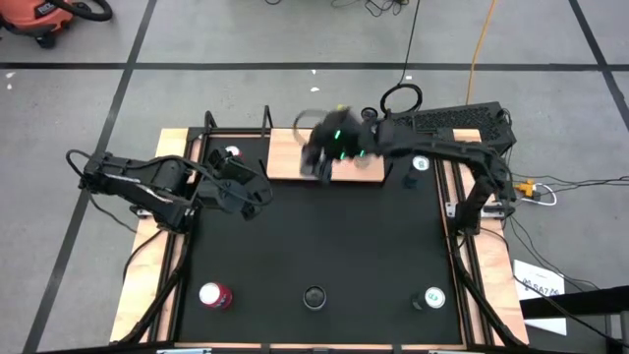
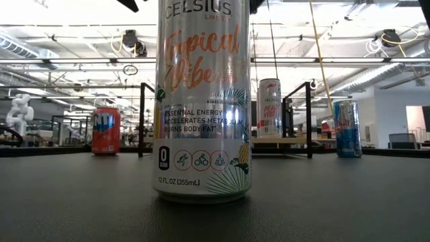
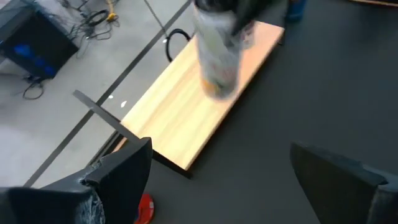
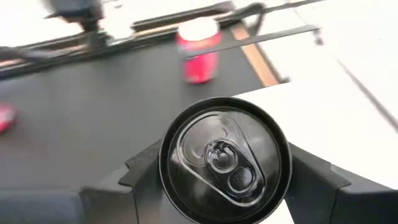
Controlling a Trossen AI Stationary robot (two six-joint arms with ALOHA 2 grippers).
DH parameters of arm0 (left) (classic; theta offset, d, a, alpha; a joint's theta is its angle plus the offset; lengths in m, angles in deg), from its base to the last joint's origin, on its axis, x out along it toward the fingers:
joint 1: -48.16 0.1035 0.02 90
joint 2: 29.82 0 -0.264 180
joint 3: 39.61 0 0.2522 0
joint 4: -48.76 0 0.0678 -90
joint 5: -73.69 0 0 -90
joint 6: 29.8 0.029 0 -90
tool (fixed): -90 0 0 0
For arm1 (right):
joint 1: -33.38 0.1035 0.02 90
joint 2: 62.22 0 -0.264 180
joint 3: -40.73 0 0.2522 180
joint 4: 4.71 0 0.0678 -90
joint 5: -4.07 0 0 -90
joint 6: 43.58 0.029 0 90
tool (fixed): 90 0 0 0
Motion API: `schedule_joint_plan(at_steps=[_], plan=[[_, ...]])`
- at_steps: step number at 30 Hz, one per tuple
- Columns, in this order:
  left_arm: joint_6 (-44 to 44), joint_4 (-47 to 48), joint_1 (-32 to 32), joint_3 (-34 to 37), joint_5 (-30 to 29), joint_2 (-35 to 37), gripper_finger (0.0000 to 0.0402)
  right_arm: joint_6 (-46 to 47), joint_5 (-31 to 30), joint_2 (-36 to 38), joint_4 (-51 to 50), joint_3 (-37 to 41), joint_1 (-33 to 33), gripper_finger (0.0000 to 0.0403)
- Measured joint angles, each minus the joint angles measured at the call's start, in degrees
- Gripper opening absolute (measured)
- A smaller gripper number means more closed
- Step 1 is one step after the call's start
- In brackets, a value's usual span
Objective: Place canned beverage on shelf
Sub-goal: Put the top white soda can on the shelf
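Overhead, right end effector (image 4: 222,163) clamps can (image 4: 222,158) above shelf (image 1: 285,157).

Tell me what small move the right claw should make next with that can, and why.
Probably lower it: the right claw is shut on the silver pull-tab can above the small light-wood shelf, and whether the can's base touches the board cannot be told.
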Motion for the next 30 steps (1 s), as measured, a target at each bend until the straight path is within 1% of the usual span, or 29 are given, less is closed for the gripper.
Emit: schedule_joint_plan(at_steps=[2, 5, 8, 11, 14, 17, 22, 30], plan=[[-0.03, -0.18, 1.54, 0.00, -0.02, 0.00, 0.0374, -1.81, 0.64, 0.32, -0.29, 0.00, -3.94, 0.0242], [-0.03, -0.17, 3.78, 0.00, -0.02, 0.00, 0.0374, -3.68, 3.96, -0.37, -0.59, 0.06, -9.10, 0.0242], [-0.11, -0.19, 6.21, 0.00, 0.00, 0.00, 0.0374, -6.17, 6.05, -1.18, -0.55, 0.07, -12.97, 0.0242], [-0.13, -0.21, 8.31, 0.00, 0.11, 0.00, 0.0374, -8.65, 6.65, -2.53, -0.53, 0.02, -16.29, 0.0242], [-0.05, -0.24, 10.31, 0.00, 0.98, 0.00, 0.0374, -9.16, 9.80, -4.26, -0.60, 0.02, -19.49, 0.0242], [1.17, -0.26, 12.00, 0.00, 1.79, 0.00, 0.0374, -9.68, 11.25, -5.48, -1.31, 0.02, -21.52, 0.0242], [1.99, -0.24, 14.39, 0.00, 1.93, 0.00, 0.0374, -10.33, 13.76, -6.84, -1.68, 0.04, -22.80, 0.0242], [4.59, -0.26, 16.84, 0.00, 2.38, 0.00, 0.0374, -12.37, 13.40, -6.77, -2.95, 0.02, -23.93, 0.0242]])
